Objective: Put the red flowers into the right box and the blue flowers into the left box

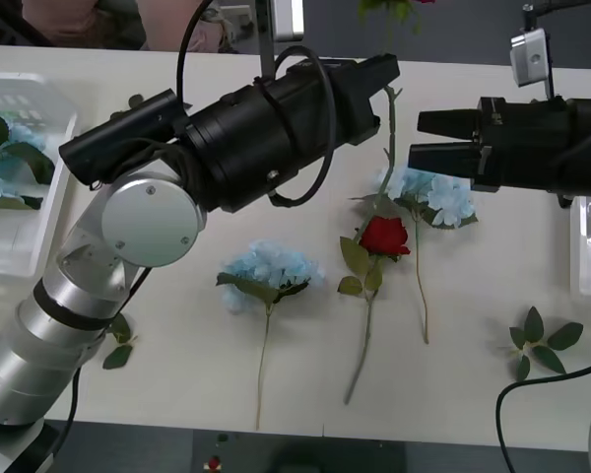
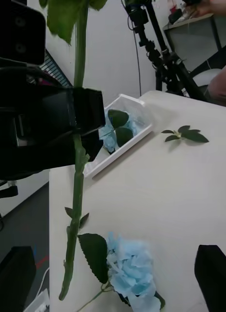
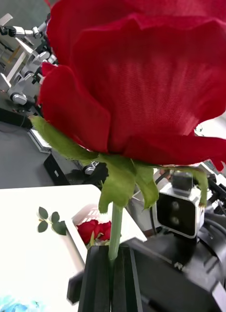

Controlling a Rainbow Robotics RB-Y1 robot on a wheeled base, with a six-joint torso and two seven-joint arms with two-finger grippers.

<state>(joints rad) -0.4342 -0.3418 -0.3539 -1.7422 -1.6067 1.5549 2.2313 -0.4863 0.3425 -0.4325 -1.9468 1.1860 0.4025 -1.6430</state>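
The left gripper (image 1: 382,77), raised above the table (image 1: 177,384), is clamped on a red rose's stem (image 2: 77,161), bloom (image 3: 137,78) upward. The right gripper (image 1: 421,138) faces it with fingers apart. Another red rose (image 1: 384,236) lies between two blue hydrangeas (image 1: 269,268).

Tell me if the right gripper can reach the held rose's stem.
Probably yes: the right gripper is open close beside the stem, which hangs bare below the shut left gripper, and nothing stands between them.

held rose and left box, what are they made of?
Held rose: probably fabric, matte with a fine weave on the petals; its stem looks like moulded plastic. Left gripper is clamped on it. Left box: likely translucent white plastic, smooth and slightly glossy.
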